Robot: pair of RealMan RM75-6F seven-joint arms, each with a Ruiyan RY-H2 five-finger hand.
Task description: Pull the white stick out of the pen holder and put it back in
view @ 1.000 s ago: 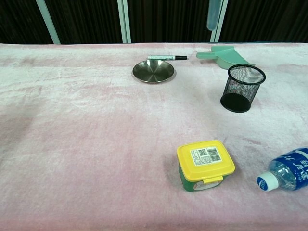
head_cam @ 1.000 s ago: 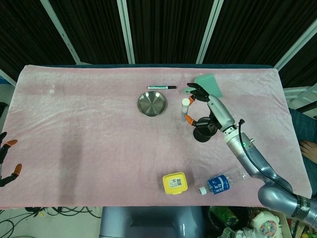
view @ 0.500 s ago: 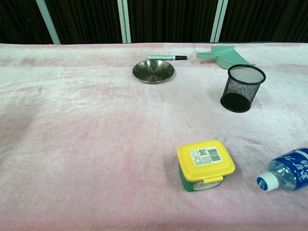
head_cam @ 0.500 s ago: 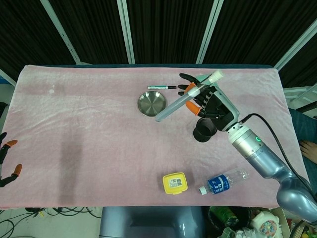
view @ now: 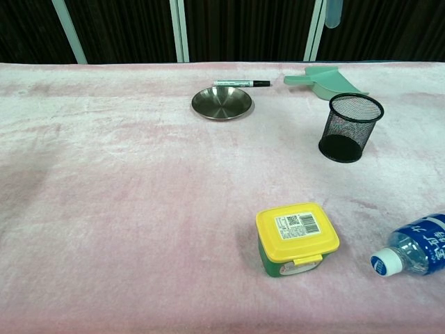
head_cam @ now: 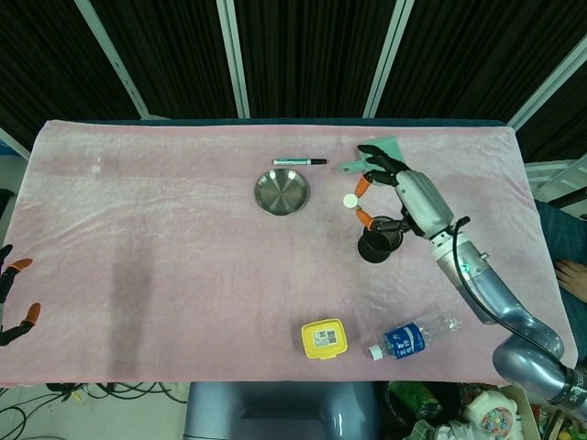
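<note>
holding the white stick [head_cam: 351,201] upright, the right hand [head_cam: 404,195] hangs above the worktop [head_cam: 165,247], its orange-tipped fingers [head_cam: 364,184] closed around the stick. head view looks almost straight down the stick, so only its round white end shows, just left of the hand. chest view catches only the stick's lower tip [view: 333,14] at the top edge, above and clear of the pen holder [view: 350,127]. pen holder: black mesh cup, upright on the pink cloth, nothing visible inside; in head view it sits just below the hand. left hand [head_cam: 13,298] shows only as dark fingers with orange tips at the left edge of head view, off the worktop, spread apart and holding nothing.

other items on the cloth: steel dish [head_cam: 282,192] with a marker [head_cam: 299,161] lying just behind it, green scoop [view: 324,78] behind the pen holder, yellow-lidded tub [view: 297,238] near the front edge, water bottle [head_cam: 412,337] lying on its side just right of the tub.
</note>
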